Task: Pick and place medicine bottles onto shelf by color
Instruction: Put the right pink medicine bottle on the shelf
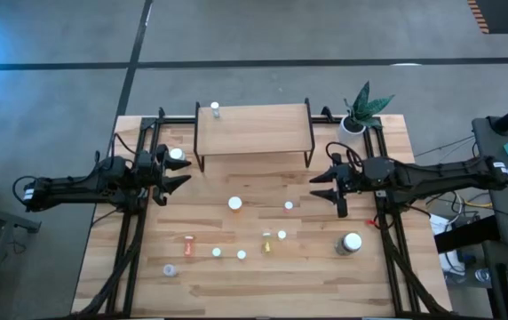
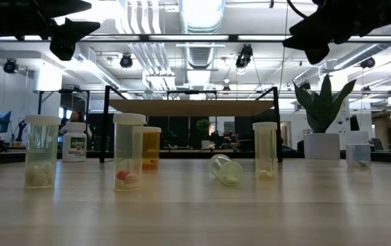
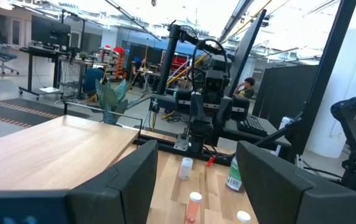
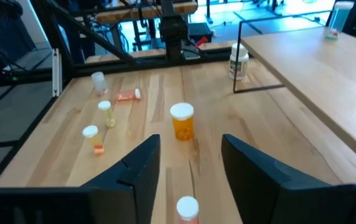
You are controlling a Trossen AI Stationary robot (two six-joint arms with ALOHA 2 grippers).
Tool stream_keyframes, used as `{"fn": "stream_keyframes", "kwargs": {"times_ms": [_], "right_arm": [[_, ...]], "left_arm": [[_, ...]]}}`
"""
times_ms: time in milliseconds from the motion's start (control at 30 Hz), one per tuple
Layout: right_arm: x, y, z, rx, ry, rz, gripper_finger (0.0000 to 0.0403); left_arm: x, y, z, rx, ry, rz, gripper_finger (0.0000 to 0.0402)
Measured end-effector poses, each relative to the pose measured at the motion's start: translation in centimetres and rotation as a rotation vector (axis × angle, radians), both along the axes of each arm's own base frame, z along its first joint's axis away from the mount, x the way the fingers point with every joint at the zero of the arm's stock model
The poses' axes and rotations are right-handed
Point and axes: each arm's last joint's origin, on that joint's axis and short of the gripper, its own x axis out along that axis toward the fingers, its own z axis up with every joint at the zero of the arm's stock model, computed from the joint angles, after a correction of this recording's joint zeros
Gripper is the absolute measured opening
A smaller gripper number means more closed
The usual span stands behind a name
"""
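The shelf stands at the table's far middle, with one small white-capped bottle upright on its left end. Several medicine bottles are spread over the table's middle. Among them are an orange one standing upright, a small one, a pink one on its side and a larger one. A white bottle stands by the shelf's left leg. My left gripper hovers open at the table's left. My right gripper hovers open at the right, facing the orange bottle. Neither has anything between its fingers.
A potted green plant stands at the far right corner beside the shelf. Black frame rails run along the table's left and right sides. Bare wood lies between the two grippers and along the near edge.
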Motion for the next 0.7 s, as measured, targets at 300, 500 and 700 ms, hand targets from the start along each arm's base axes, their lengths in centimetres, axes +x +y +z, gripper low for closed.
{"fn": "stream_keyframes", "kwargs": {"times_ms": [300,500,700], "right_arm": [[0.35,0.01,0.24,0.013,-0.005,-0.002,0.0224],[0.30,0.02,0.28,0.029,-0.006,-0.002,0.0227],[0.54,0.46,0.01,0.036,0.011,0.024,0.0226]], "left_arm": [[0.00,0.01,0.00,-0.004,0.000,0.002,0.0203],[0.00,0.01,0.00,-0.004,-0.001,0.003,0.0203],[0.00,0.01,0.00,-0.004,-0.001,0.003,0.0203]]}}
